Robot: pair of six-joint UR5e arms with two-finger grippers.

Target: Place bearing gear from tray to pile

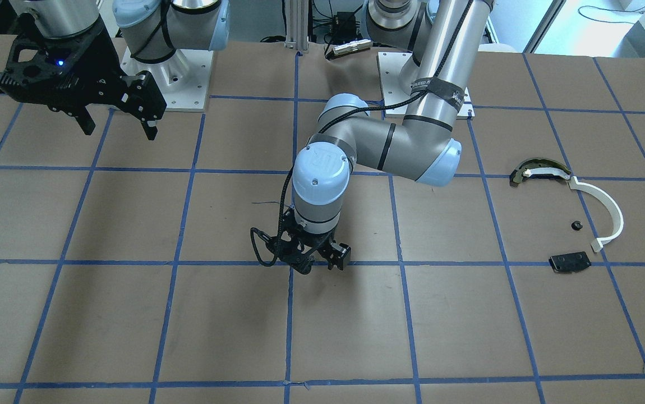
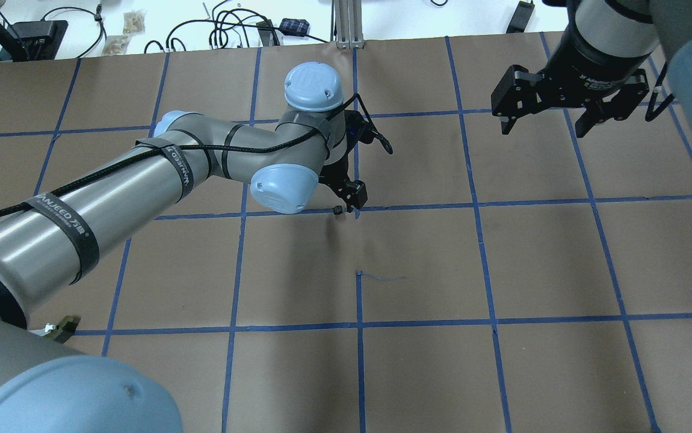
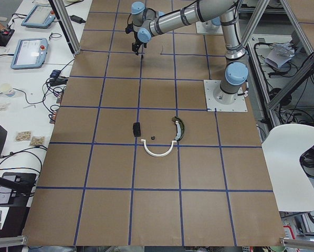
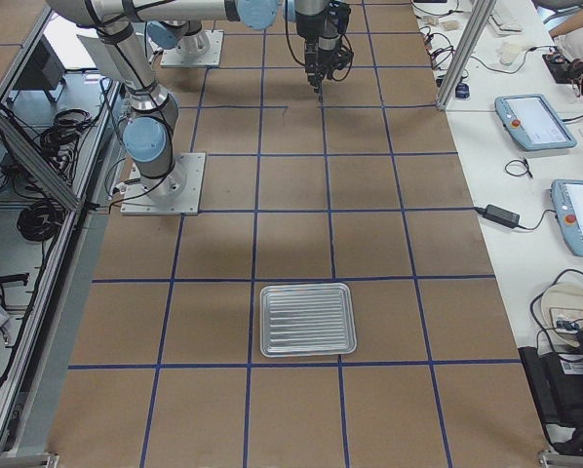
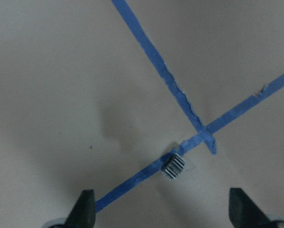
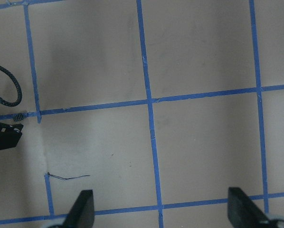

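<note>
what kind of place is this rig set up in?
Probably a robotics lab workcell: paper-covered table with a blue tape grid, teach pendants on the side bench, loose cables past the edge.

A brown table point(image 2: 550, 258) gridded with blue tape point(image 2: 360, 373) fills most views. In the exterior left view, a white chair point(image 3: 289, 151) stands at the right. A white bench point(image 3: 15, 113) carrying tablet-like pendants point(image 3: 29, 51) and cables runs along the left edge.

The small ridged metal gear point(image 5: 173, 167) lies on a blue tape line point(image 5: 132, 183), beside a crossing. Well apart from it lie the loose pile of parts point(image 1: 575, 225), toward the robot's left, and the ribbed metal tray point(image 4: 307, 319), toward its right.
</note>
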